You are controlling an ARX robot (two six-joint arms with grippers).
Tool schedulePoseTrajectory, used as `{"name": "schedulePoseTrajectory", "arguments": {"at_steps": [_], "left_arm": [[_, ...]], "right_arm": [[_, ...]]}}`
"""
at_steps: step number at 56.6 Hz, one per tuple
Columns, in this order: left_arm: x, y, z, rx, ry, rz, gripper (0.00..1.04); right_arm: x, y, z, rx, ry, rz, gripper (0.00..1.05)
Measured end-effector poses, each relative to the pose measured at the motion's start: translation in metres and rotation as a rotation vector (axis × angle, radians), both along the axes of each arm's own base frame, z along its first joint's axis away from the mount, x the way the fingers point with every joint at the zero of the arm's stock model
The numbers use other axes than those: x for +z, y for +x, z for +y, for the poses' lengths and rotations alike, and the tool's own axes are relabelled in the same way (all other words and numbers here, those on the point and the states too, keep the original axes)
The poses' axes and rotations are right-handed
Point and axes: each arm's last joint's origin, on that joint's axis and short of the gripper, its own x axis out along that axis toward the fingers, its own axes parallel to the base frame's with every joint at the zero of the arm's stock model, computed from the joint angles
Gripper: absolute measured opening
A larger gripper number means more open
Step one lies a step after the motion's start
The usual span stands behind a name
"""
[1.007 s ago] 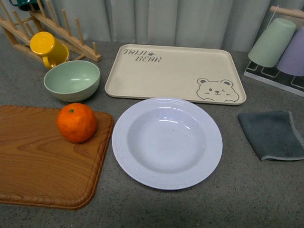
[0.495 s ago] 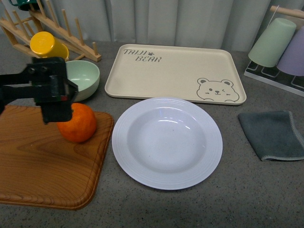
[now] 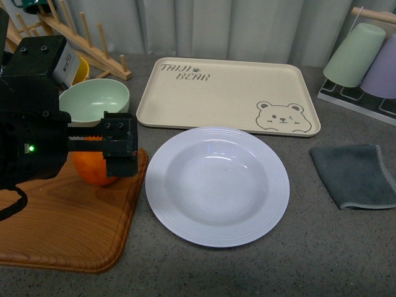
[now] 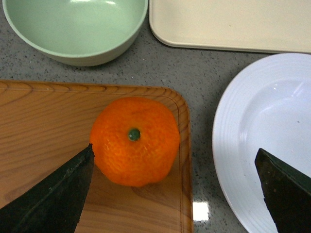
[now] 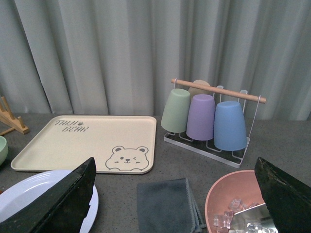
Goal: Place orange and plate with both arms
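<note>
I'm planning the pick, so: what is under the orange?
The orange sits on the wooden cutting board, near its corner by the plate. The fruit itself hides the contact spot. In the front view the left gripper covers its top.

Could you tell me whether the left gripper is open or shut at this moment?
Open. In the left wrist view the left gripper has its fingers wide apart, one beside the orange, the other toward the plate.

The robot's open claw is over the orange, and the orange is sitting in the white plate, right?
Not in the plate. The left wrist view shows the orange on the wooden board, beside the plate, which is empty. The left gripper is indeed open over the orange.
</note>
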Motion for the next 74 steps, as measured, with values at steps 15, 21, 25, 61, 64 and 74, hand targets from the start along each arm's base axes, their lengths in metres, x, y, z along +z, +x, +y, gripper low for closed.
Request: {"name": "schedulePoseTrajectory", "arguments": {"at_steps": [15,21,25,61,64,74], "left_arm": [[-0.010,0.023,0.006,0.030,0.021,0.015,0.98],[-0.015,0.027,0.009,0.036,0.024,0.035,0.98],[-0.019,0.028,0.010,0.037,0.024,0.051,0.98],[-0.041,0.043,0.013,0.058,0.041,0.147,0.71],[-0.040,0.044,0.013,0.060,0.035,0.147,0.70],[-0.030,0.041,0.007,0.059,0.013,0.128,0.69]], "right_arm": [[0.000,0.000,0.000,0.000,0.000,0.000,0.96],[0.000,0.000,0.000,0.000,0.000,0.000,0.96],[0.000,0.000,0.000,0.000,0.000,0.000,0.96],[0.000,0.000,0.000,0.000,0.000,0.000,0.96],[0.000,0.000,0.000,0.000,0.000,0.000,0.96],[0.000,0.000,0.000,0.000,0.000,0.000,0.96]]}}
